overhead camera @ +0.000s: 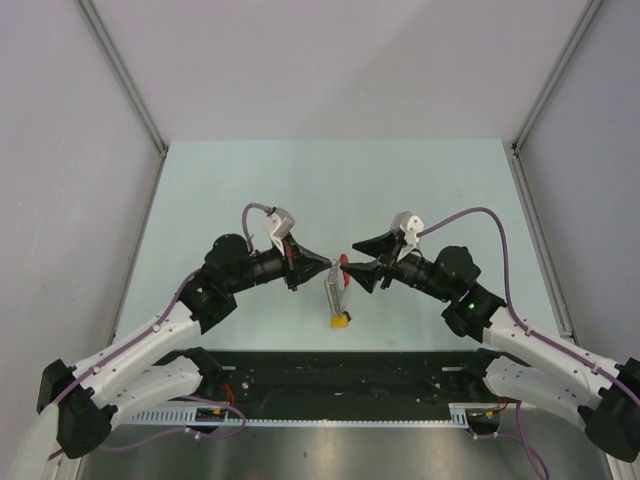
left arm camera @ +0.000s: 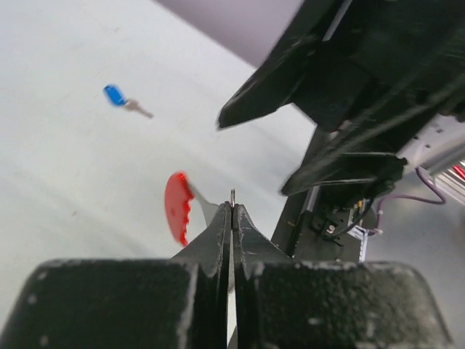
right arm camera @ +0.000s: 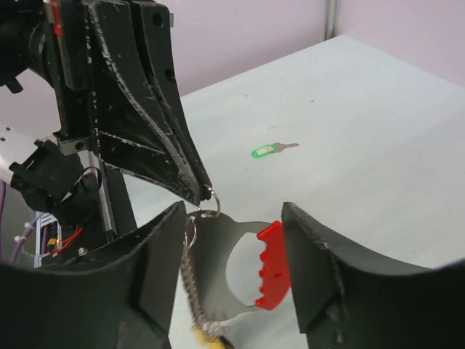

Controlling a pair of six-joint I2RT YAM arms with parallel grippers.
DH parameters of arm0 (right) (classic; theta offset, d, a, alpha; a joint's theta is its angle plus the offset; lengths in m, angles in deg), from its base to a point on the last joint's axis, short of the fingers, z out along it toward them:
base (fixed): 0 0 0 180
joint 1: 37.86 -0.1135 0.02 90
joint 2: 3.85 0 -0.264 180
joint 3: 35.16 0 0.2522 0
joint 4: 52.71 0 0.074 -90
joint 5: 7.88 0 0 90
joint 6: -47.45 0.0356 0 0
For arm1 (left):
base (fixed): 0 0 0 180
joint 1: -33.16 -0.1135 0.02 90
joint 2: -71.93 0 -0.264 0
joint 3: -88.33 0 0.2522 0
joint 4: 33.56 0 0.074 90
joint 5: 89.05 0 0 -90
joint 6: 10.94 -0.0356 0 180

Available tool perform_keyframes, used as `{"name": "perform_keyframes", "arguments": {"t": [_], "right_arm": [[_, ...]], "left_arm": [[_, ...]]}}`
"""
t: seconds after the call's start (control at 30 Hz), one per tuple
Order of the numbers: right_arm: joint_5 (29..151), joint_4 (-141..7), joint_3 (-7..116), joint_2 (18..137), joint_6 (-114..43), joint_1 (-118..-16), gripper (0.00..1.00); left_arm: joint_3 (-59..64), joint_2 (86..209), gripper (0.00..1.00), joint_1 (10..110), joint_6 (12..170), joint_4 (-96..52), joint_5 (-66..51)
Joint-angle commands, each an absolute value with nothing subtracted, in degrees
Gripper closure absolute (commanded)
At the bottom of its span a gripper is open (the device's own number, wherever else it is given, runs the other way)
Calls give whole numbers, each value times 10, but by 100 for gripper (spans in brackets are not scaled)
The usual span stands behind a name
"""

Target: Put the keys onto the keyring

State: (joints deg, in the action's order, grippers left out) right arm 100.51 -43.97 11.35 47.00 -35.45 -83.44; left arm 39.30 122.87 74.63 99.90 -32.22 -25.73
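Keyring [right arm camera: 214,251] pinched by left gripper [left arm camera: 232,207]; right gripper [right arm camera: 232,211] jaws spread either side. Blue key [left arm camera: 116,96], green key [right arm camera: 263,152] loose on table [overhead camera: 250,180].

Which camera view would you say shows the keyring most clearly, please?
The right wrist view: the keyring fills the foreground there, with its grey body, split ring and chain all visible. The top external view shows it tiny, dangling mid-frame. The left wrist view shows only its red piece and a strip of its grey body.
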Motion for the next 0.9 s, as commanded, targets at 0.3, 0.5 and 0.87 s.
{"name": "perform_keyframes", "arguments": {"t": [0.3,0.5,0.87], "right_arm": [[752,-447,114,482,-449,-990,9],[580,-340,91,571,-479,-1082,1],[652,-255,73,635,-478,-1039,2]], "left_arm": [[278,1230,99,757,1026,-67,-100],[254,1240,99,762,1030,-43,-89],[237,1234,100,769,1029,-7,-105]]}}
